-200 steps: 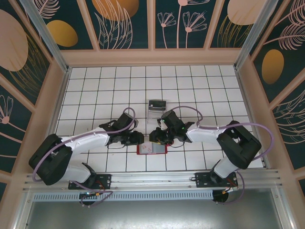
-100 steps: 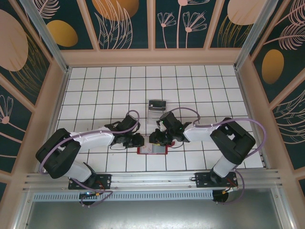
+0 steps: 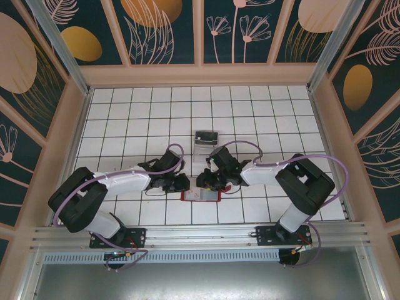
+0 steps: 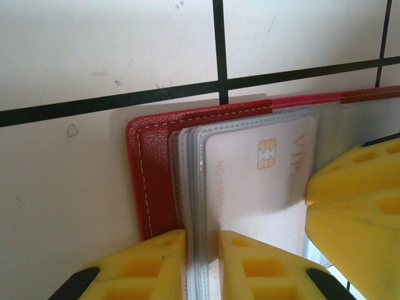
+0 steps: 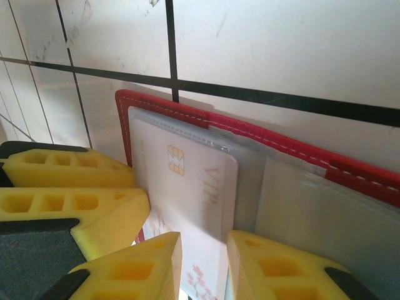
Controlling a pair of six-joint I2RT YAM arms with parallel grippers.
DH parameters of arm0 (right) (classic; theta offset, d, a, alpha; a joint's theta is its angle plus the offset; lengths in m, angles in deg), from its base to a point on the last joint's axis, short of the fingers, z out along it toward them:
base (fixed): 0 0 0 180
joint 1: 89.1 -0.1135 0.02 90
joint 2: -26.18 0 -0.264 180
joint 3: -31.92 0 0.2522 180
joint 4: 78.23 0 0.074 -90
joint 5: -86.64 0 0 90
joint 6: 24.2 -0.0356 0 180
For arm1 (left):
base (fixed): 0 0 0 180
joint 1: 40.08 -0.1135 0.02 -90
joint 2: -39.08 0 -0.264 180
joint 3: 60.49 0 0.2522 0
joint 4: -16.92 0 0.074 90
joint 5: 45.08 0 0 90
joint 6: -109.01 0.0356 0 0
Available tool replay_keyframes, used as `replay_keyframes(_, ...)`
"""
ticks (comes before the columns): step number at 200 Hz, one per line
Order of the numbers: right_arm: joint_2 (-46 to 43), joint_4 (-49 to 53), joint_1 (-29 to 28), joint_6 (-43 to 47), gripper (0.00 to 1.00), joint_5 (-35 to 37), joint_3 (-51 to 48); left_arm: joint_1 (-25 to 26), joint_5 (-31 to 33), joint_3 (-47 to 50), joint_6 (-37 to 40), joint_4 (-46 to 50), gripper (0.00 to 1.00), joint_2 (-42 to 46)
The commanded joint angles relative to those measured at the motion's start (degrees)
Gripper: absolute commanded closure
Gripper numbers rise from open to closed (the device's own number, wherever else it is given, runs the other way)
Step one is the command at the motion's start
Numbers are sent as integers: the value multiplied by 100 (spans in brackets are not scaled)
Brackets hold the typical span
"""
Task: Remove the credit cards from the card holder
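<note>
Red stitched card holder (image 4: pixel 153 175), left fingers (image 4: pixel 262 265) pinch clear sleeves (image 4: pixel 190 187), right fingers' (image 5: pixel 281 269) grip unclear

Dark teal floral wall panels (image 3: pixel 162 31) in beige frames boxed me in; white tiled floor (image 3: pixel 137 112) lay underneath, black-gridded.

Within card holder (image 4: pixel 153 175), seemingly, credit card (image 4: pixel 250 187)
</note>
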Motion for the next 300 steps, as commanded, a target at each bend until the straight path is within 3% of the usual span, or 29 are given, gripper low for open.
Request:
replay_keyframes(1, -64, 43, -17, 26, 73, 132, -50, 59, 47, 85, 30, 138, 80, -253)
replay_keyframes(64, -257, 354, -2, 114, 73, 415, -30, 53, 82, 68, 42, 199, 81, -231)
replay_keyframes(157, -118, 18, -20, 47, 73, 98, -90, 53, 85, 10, 49, 258, 81, -245)
replay_keyframes(244, -488, -1117, -9, -354, 73, -327, -510, 68, 74, -38, 43, 260, 82, -245)
replay_keyframes(300, -288, -1791, -9, -527, 73, -545, -663, 72, 49, -47, 20, 243, 82, -202)
